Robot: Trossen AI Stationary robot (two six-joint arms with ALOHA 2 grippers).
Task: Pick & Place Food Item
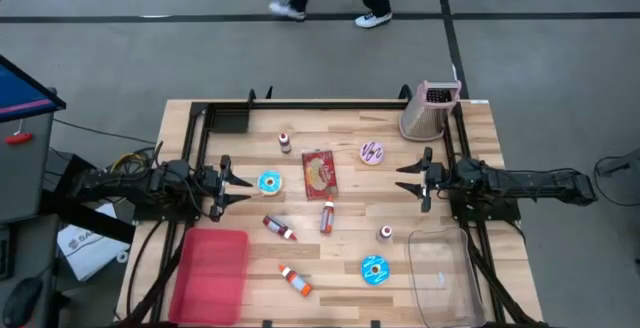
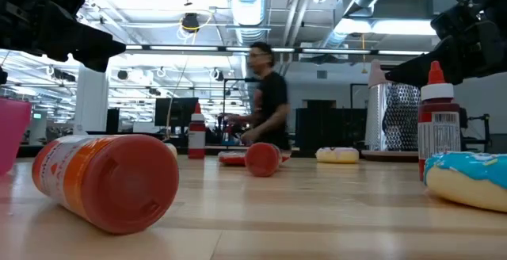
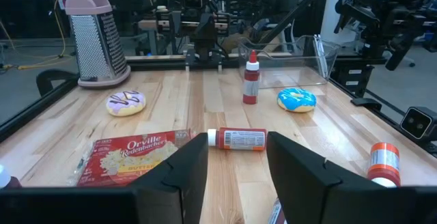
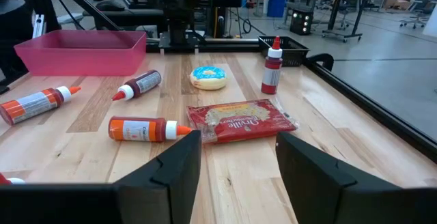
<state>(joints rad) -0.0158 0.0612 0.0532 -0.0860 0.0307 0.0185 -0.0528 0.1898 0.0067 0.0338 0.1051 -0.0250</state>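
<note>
High view shows a flat red popcorn packet [image 1: 320, 174] between both grippers' released, empty jaws.

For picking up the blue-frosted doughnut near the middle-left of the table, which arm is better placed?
The left. In the high view the left gripper, fingers apart and holding nothing, sits right beside that blue-frosted doughnut. The right gripper, also open, waits across the table beyond the red popcorn packet.
</note>
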